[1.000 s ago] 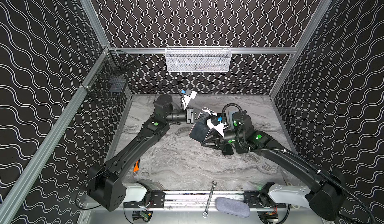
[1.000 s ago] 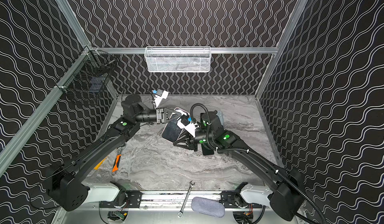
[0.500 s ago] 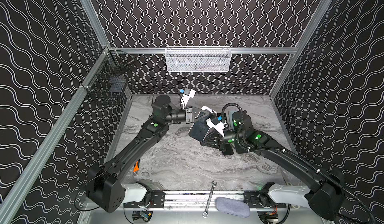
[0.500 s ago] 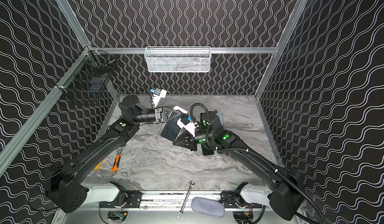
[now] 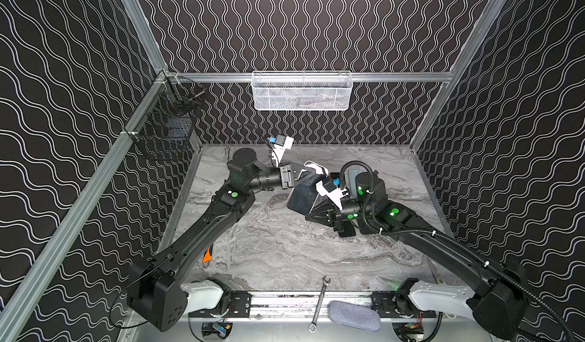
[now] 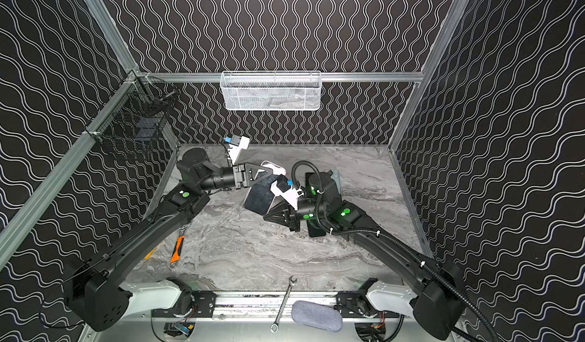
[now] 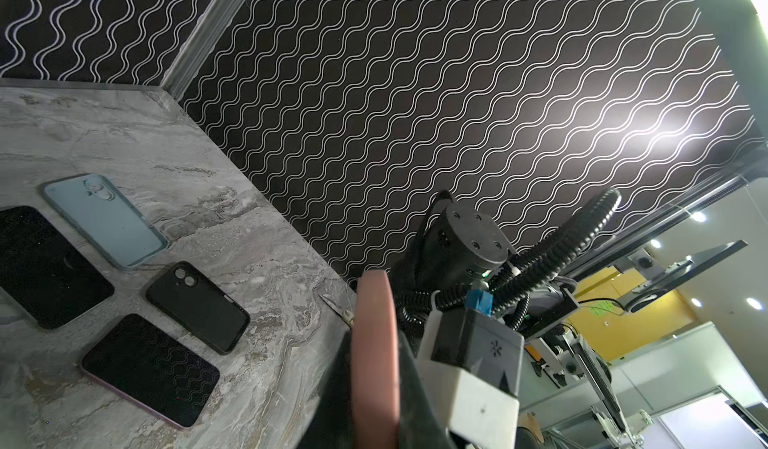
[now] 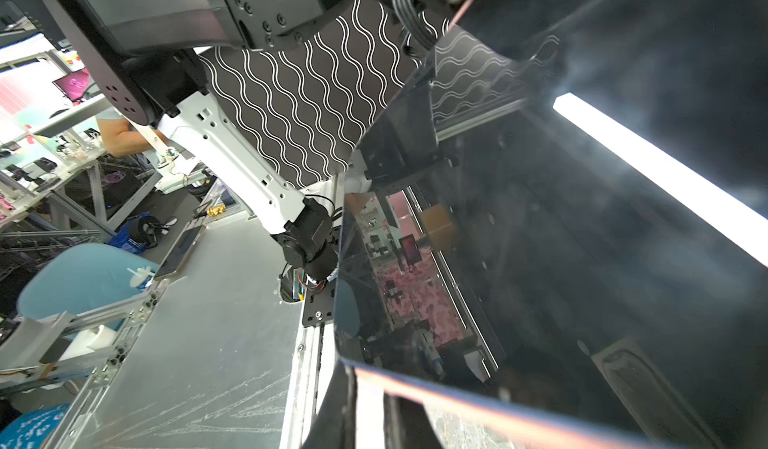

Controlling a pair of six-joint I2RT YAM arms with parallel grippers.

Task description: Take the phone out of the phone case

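Observation:
The phone [image 5: 301, 198] [image 6: 259, 198], dark screen up, hangs tilted above the table between both arms, in its pale pink phone case [image 5: 316, 168] [image 7: 374, 343]. My left gripper [image 5: 311, 173] [image 6: 269, 171] [image 7: 374, 345] is shut on the case's far edge, and the pink rim runs between its dark fingers [image 7: 338, 384]. My right gripper [image 5: 311, 215] [image 6: 267, 218] [image 8: 370, 403] is shut on the near edge. In the right wrist view the glossy screen [image 8: 540, 260] fills most of the picture and its pink rim [image 8: 457, 413] crosses the fingers [image 8: 340, 405].
On the marble table [image 5: 285, 255] lie a light blue case [image 7: 104, 218], a black case [image 7: 197, 305] and two dark phones [image 7: 149, 368] [image 7: 41, 264]. An orange-handled tool [image 6: 175, 250] lies left, a wrench [image 5: 319, 302] and grey pad [image 5: 353, 315] in front. A white basket [image 5: 300, 90] hangs behind.
My right gripper's jaws have closed onto the near edge of the phone. The left arm and the phone have shifted only slightly.

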